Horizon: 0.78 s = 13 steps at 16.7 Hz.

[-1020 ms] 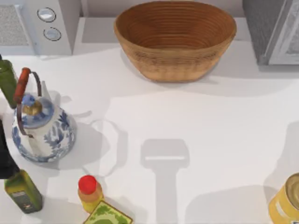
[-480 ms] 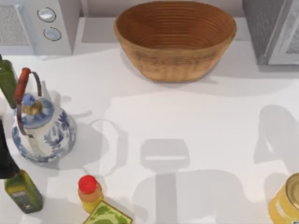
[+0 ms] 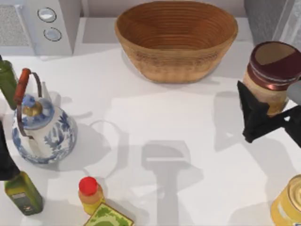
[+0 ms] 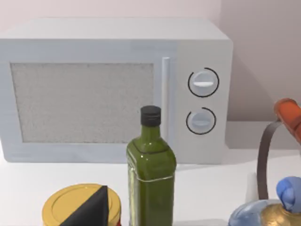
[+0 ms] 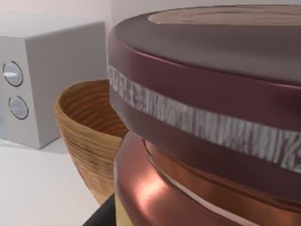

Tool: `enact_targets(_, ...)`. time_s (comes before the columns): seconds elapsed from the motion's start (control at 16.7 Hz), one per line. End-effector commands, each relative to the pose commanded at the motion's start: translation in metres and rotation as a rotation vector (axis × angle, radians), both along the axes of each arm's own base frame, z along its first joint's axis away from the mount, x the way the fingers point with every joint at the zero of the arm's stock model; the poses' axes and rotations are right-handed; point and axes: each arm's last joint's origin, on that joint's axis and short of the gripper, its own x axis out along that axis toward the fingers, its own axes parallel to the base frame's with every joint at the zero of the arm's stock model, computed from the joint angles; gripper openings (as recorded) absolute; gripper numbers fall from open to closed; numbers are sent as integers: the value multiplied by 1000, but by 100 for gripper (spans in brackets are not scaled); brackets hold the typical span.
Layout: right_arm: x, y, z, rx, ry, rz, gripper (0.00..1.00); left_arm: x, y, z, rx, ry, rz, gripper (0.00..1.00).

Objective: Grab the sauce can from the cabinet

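The right gripper [image 3: 263, 113] has just come in from the right, squeezing the sauce can [image 3: 272, 74] tight, so it is out of the cabinet [image 3: 265, 23] now

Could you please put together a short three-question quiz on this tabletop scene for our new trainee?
1. True or false: the right gripper holds the sauce can above the table.
2. What stands at the table's far middle? A) a wicker basket B) a frying pan C) a toaster
3. Fill in: beside the teapot, at the top view's left edge, stands a green ____.

Key: 1 true; 2 A; 3 bottle.
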Motion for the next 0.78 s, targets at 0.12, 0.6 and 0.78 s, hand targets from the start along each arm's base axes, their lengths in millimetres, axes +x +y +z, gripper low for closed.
enact_targets(0.12, 10, 21, -13, 1, 2, 64, 0, 0, 0, 0, 0, 0, 0, 100)
enact_targets(0.6, 19, 86, -76, 6, 3, 261, 0, 0, 0, 0, 0, 0, 0, 100)
enact_targets(0.78, 16, 95, -90, 6, 5, 296, 0, 0, 0, 0, 0, 0, 0, 100)
